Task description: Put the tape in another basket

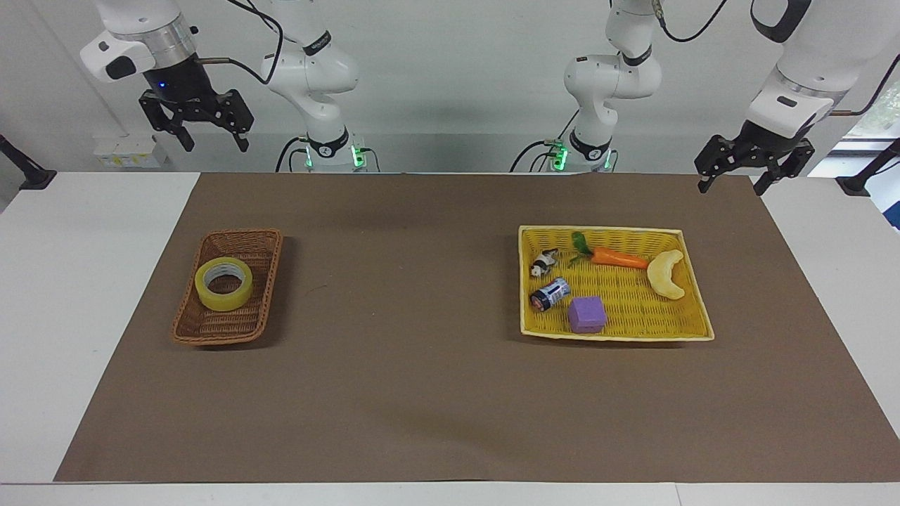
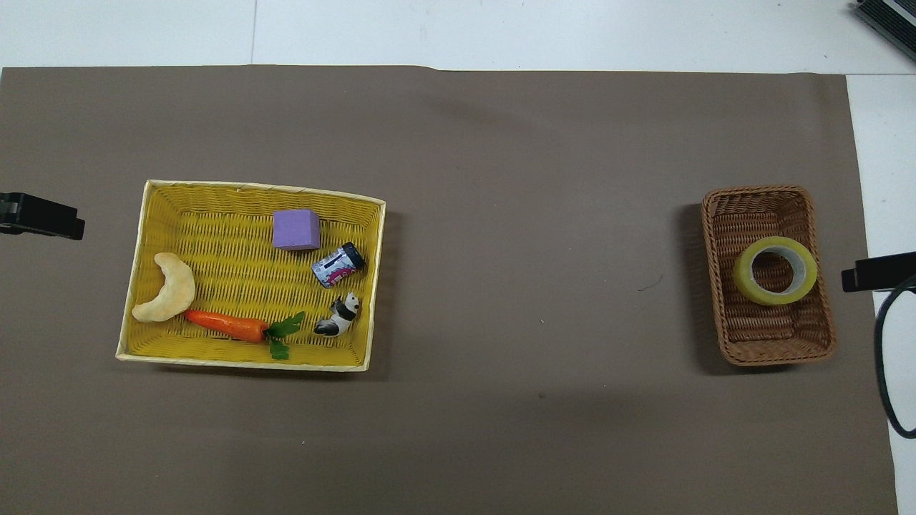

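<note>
The tape (image 1: 223,283) was seen lying flat, hole up, in the brown basket (image 1: 201,329) at the right arm's end of the table, roughly mid-basket and a bit toward the rim nearest that end. The yellow tray (image 1: 685,288) was at the left arm's end, well apart, and was judged to be the destination; it held a carrot (image 1: 619,258), a banana toy (image 1: 666,274), a purple cube (image 1: 586,314), a small can (image 1: 550,293) and a panda figure (image 1: 543,263).

The right gripper (image 1: 209,138) was held high at its own end of the table, about midway between front and back, not over the tape, with fingers spread wide and nothing between them. The left gripper (image 1: 733,177) was parked at its own end, high and about midway between front and back, likewise spread and empty; that arm was taken to be waiting.

Handling, as judged: the roll was expected to be light and stiff, with a rigid core, so little squeeze would be needed. The outer film looked smooth and possibly slippery. Best hold was reckoned to be across the ring wall, one finger in the hole and one outside, from straight above. The wall section farther from the basket's side was preferred, since the outer finger would need clearance from the wicker. A span across the full roll was considered less sure: fit could not be told.
</note>
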{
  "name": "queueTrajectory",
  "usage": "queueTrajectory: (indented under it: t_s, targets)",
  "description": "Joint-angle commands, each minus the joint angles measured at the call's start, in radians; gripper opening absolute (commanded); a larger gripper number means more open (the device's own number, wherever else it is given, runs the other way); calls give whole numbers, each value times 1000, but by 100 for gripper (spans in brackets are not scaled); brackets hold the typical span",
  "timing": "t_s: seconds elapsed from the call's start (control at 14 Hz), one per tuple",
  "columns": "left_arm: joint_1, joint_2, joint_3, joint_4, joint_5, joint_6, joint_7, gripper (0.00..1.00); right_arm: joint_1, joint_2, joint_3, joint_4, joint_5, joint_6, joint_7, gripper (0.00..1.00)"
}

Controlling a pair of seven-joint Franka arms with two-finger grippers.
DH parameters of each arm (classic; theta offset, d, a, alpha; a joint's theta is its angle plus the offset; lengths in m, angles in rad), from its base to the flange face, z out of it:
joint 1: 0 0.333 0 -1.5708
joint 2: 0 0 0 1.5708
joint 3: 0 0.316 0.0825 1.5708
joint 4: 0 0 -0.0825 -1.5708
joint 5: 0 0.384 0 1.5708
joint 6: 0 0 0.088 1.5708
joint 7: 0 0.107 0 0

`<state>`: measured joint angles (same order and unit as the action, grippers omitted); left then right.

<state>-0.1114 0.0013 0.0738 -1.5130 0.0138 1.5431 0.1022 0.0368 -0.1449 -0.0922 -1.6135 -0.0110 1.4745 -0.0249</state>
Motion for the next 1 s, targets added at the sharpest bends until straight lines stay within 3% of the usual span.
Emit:
queueTrajectory:
  t_s: [0.0,0.93]
  targets:
    - [13,-7,-8,-3,6,11,10,100,-8,-13,3,-22,-41,24,-29,100]
    - [13,-7,-8,-3,6,11,10,100,-15,-9,-8,-8,-10,17,-12,100]
